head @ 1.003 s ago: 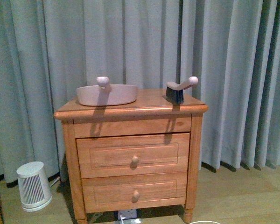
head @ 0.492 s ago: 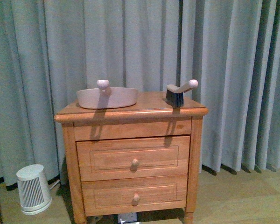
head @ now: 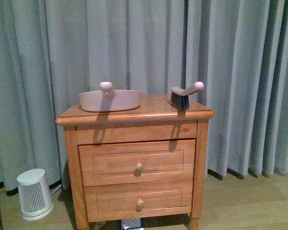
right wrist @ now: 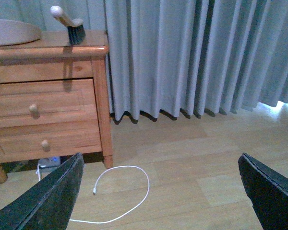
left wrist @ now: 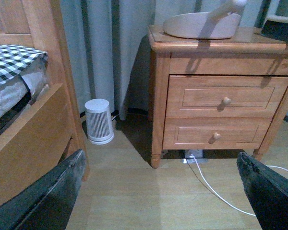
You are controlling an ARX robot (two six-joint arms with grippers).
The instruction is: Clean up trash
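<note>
The trash is out of view in every frame. A beige dustpan (head: 110, 99) and a small hand brush (head: 185, 93) rest on top of a wooden two-drawer nightstand (head: 134, 163). Neither arm shows in the front view. My left gripper (left wrist: 161, 201) hangs open low over bare wood floor in front of the nightstand, with nothing between its dark fingers (left wrist: 48, 201). My right gripper (right wrist: 158, 196) is open too, over the floor to the right of the nightstand (right wrist: 48, 105), also holding nothing.
A white ribbed heater (left wrist: 99, 121) stands on the floor left of the nightstand. A wooden bed frame (left wrist: 33, 139) with checked bedding is further left. A loose white cable (right wrist: 125, 191) loops across the floor from a socket block (left wrist: 194, 154). Grey curtains (head: 240, 72) hang behind.
The front view has shifted slightly, so the nightstand sits a little lower in the frame and a white rim at the bottom edge is gone. Dustpan and brush have not moved.
</note>
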